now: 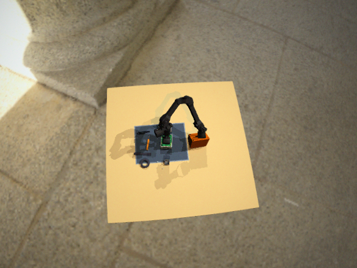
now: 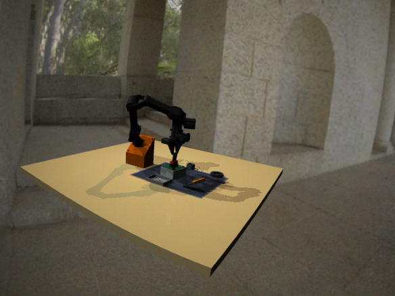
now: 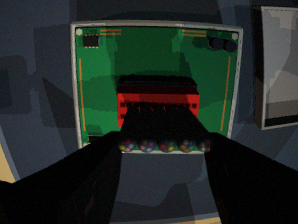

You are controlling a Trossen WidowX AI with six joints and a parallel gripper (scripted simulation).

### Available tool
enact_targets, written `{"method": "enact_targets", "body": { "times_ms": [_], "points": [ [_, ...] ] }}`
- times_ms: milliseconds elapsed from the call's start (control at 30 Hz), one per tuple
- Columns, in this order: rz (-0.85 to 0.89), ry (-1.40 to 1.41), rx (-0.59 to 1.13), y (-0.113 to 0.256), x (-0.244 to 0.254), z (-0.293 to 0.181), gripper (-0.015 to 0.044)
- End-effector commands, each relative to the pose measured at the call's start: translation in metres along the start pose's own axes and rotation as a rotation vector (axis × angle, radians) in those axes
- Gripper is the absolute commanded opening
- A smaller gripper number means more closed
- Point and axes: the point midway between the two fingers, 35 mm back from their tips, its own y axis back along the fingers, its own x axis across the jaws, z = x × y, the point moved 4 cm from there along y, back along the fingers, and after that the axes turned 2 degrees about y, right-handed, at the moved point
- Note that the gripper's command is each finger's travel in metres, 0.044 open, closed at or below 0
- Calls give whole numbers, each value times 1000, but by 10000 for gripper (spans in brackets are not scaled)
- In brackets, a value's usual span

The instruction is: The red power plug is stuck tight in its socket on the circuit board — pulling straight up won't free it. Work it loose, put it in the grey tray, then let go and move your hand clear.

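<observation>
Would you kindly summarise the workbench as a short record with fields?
gripper: shut on the red power plug
plug location: at the green circuit board; whether loosened, cannot tell
grey tray: beside the board, plug not in it
orange tool: lying on the blue mat

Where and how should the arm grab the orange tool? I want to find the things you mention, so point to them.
Likely best mid-length on the orange tool (image 1: 148, 144) (image 2: 199, 180), coming straight down with the jaws astride its long sides. It is long and slim and lies flat on the blue mat (image 1: 178, 153) (image 2: 202, 194) (image 3: 40, 150), with both long sides free.
</observation>
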Motion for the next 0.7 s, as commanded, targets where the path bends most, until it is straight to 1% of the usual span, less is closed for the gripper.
{"method": "enact_targets", "body": {
  "times_ms": [0,33,167,533,667],
  "points": [
    [4,-8,-6,-3,0,2,236],
    [4,-8,-6,-3,0,2,249],
    [4,-8,-6,-3,0,2,249],
    [3,-8,-6,-21,0,3,249],
    [3,-8,-6,-22,0,3,249]
  ]
}}
